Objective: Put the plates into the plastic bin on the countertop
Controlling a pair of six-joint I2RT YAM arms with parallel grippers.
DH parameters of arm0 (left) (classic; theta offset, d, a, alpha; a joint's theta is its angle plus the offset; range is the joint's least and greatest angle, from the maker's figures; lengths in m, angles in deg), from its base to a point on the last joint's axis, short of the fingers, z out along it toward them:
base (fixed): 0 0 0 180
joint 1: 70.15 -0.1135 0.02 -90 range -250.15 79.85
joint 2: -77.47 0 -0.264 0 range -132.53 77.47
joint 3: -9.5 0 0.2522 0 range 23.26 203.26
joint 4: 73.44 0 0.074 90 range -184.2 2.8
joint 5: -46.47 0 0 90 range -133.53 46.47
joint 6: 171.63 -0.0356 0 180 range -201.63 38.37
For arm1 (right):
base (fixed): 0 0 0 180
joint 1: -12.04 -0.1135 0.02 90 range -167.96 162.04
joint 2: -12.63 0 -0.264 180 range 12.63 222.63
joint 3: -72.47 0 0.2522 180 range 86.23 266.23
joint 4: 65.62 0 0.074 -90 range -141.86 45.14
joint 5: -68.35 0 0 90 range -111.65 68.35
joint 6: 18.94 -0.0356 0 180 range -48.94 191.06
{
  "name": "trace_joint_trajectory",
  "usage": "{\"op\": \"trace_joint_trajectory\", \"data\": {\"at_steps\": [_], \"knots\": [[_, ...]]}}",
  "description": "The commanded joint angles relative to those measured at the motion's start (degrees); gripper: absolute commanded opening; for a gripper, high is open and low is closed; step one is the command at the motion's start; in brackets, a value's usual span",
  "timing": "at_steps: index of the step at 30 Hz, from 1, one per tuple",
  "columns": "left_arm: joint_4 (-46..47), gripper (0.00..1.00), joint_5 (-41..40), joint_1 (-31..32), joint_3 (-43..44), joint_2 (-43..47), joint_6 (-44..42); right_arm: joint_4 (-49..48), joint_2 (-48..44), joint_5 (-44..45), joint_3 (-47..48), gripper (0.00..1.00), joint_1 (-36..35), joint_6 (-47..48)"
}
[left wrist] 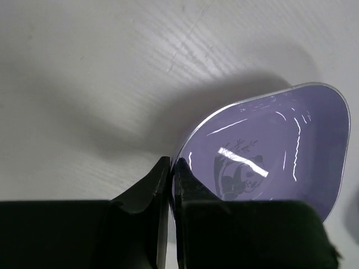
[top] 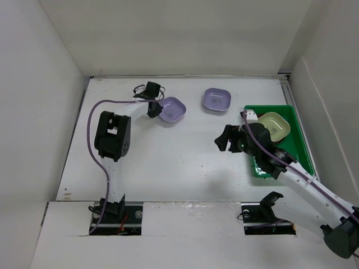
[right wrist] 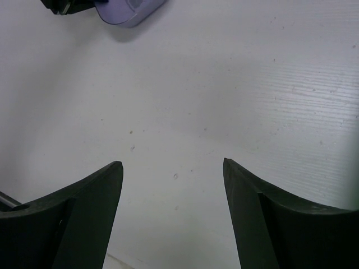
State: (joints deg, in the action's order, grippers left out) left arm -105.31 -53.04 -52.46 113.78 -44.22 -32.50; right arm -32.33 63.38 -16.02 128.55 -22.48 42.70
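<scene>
My left gripper (top: 152,107) is shut on the near-left rim of a lavender rounded-square dish (top: 171,109) at the back of the countertop (top: 168,162). In the left wrist view the fingertips (left wrist: 164,168) pinch the thin rim of this dish (left wrist: 269,145), which bears a panda print. A second lavender dish (top: 217,100) lies to its right. The green plastic bin (top: 268,107) stands at the right with a cream dish (top: 275,124) in it. My right gripper (top: 224,140) hovers open just left of the bin with only bare countertop between its fingers (right wrist: 173,165).
White walls bound the countertop at the back and both sides. The right arm reaches across the bin's near half and hides part of its floor. In the right wrist view the held lavender dish (right wrist: 130,11) shows at the top left.
</scene>
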Motion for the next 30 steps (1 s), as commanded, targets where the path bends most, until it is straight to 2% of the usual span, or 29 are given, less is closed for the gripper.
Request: {"op": "trace_joint_trajectory", "data": {"at_steps": [1, 4, 7, 12, 18, 23, 29, 30], "knots": [[-2.8, 0.0, -3.8, 1.8, -4.3, 7.7, -2.2, -1.7, 0.9, -0.6, 3.0, 0.77, 0.2, 1.5], [-3.3, 0.0, -6.6, 5.8, -7.6, 16.4, -7.8, -2.4, 3.0, -1.1, 4.9, 0.79, 0.2, 3.1], [-10.1, 0.0, -14.9, 12.2, -7.6, 22.8, -10.3, -2.9, 3.8, -1.1, 6.8, 0.81, 0.2, 3.7], [-15.3, 0.0, -15.9, 18.2, -9.7, 31.4, -13.7, -5.6, 5.8, -3.4, 9.9, 0.82, 0.2, 5.5], [-15.8, 0.0, -9.1, 23.1, -14.7, 40.9, -16.6, -7.9, 10.7, -7.3, 11.9, 0.82, 0.2, 7.5], [-11.3, 0.0, -2.4, 24.1, -20.1, 47.8, -19.4, -10.1, 14.8, -7.8, 11.4, 0.82, -0.8, 7.5], [-9.5, 0.0, 3.7, 24.1, -21.4, 49.8, -20.6, -13.0, 18.7, -10.7, 10.3, 0.78, -2.0, 5.7], [-9.5, 0.0, 3.7, 24.1, -21.4, 49.3, -20.6, -13.0, 19.5, -10.7, 9.8, 0.74, -2.0, 5.7]]}}
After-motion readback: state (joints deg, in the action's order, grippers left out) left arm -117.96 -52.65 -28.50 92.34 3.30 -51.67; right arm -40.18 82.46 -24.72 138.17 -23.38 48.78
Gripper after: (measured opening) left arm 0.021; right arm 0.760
